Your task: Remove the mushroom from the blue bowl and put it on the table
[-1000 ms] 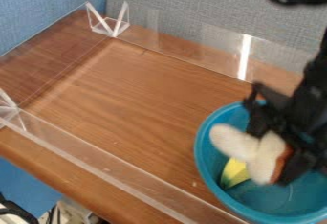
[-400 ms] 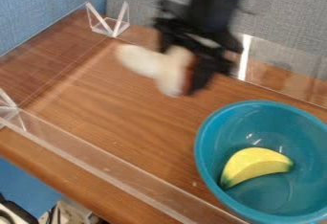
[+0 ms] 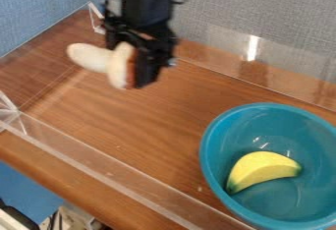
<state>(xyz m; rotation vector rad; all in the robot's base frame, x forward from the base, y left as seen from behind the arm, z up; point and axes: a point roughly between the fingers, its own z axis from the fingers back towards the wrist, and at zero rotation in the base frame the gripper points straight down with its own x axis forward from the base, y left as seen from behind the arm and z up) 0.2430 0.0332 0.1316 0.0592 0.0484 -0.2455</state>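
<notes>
Camera view, single angle from above and to one side: the mushroom is clear of the blue bowl and hangs in the air over the far left part of the table, held by the gripper. Its pale cream body sticks out sideways to the left of the black fingers, and a thin reddish-brown edge shows where it meets them (motion blur softens the outline, so the exact shape of the cap cannot be made out). The gripper points straight down and its jaws are clamped on the mushroom, the black arm rising from it out of the top of the picture. The mushroom does not touch the tabletop; bare wood grain shows beneath it. The blue bowl stands at the near right corner of the table, well apart from the gripper, upright, partly cut off by the right and lower edges of the picture. Inside it lies one yellow-green wedge, resting on the bowl floor toward the left side. Low clear acrylic walls run along the table edges, with a triangular clear bracket at the far left corner, just behind the gripper. A blue-grey backdrop stands behind the far wall
</notes>
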